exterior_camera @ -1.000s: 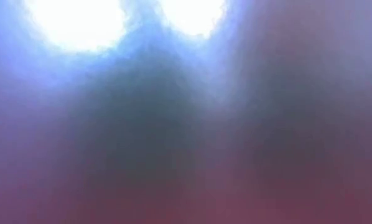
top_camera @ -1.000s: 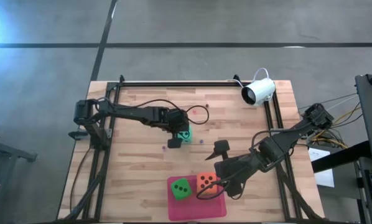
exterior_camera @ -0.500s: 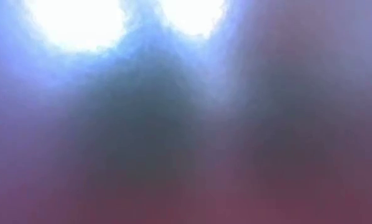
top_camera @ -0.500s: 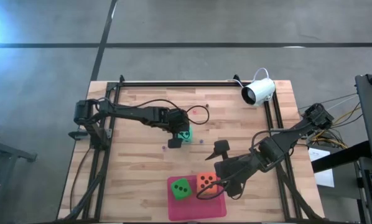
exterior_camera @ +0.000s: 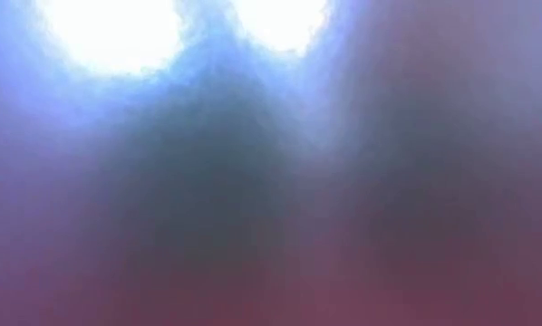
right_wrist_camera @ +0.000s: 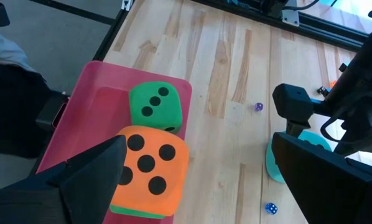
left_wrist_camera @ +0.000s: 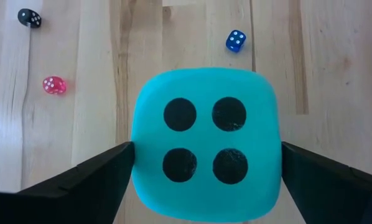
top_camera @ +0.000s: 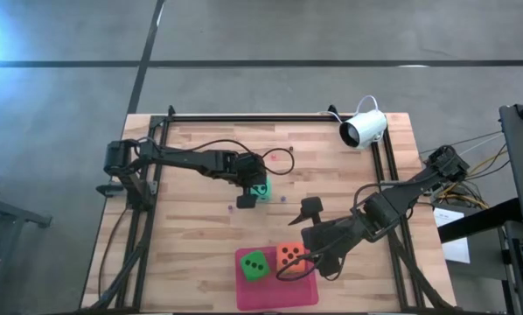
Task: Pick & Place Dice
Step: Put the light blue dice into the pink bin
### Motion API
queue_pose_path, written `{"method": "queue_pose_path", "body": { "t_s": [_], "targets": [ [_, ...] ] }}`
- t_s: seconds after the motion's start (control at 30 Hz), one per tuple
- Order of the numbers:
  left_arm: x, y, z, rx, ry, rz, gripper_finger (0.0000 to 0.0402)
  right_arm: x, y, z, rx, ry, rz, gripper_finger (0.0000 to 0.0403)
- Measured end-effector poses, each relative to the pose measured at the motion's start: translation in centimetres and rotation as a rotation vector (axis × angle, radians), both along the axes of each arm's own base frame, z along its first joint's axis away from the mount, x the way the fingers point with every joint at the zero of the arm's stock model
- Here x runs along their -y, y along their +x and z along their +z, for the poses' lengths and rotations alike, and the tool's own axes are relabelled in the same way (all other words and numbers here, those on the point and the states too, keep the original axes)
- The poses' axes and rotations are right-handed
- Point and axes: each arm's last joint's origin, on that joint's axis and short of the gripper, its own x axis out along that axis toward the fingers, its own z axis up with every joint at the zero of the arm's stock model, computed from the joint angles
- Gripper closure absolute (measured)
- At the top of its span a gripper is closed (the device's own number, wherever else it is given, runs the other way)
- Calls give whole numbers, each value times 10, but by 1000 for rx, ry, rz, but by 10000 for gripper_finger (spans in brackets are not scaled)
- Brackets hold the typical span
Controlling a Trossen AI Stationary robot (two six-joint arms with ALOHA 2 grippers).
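My left gripper (top_camera: pixel 254 185) is open around the teal die (left_wrist_camera: pixel 204 144), whose four-pip face shows, near the middle of the table (top_camera: pixel 200 236). My right gripper (top_camera: pixel 307 255) is open over the pink mat (right_wrist_camera: pixel 89 112) at the near edge. One finger (right_wrist_camera: pixel 86 177) stands next to the orange-red die (right_wrist_camera: pixel 150 171), which sits on top of something green (right_wrist_camera: pixel 133 211). A bright green die (right_wrist_camera: pixel 155 107) rests on the mat beside it. The low view is a blur and shows nothing. My left gripper has the teal die between its two open fingers, one on each of two opposite sides (left_wrist_camera: pixel 134 155). The fingers come from above, and the four-pip face is turned up toward the wrist. Whether the die is clear of the table, I cannot tell.
Tiny dice lie on the wood: black (left_wrist_camera: pixel 29 17), pink (left_wrist_camera: pixel 53 85) and blue (left_wrist_camera: pixel 236 41), and a purple one (right_wrist_camera: pixel 259 107). A white camera (top_camera: pixel 364 129) stands at the far right.
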Motion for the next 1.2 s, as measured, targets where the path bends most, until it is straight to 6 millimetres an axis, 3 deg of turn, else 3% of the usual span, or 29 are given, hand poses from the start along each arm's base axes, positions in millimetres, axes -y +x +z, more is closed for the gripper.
{"method": "queue_pose_path", "body": {
  "t_s": [0.93,1.2],
  "targets": [
    [0,0,0,-3,-5,10,8,0,0,0,0,0,0,3],
    [0,-2,13,30,9,-11,2,0,0,0,0,0,0,3]
  ]
}}
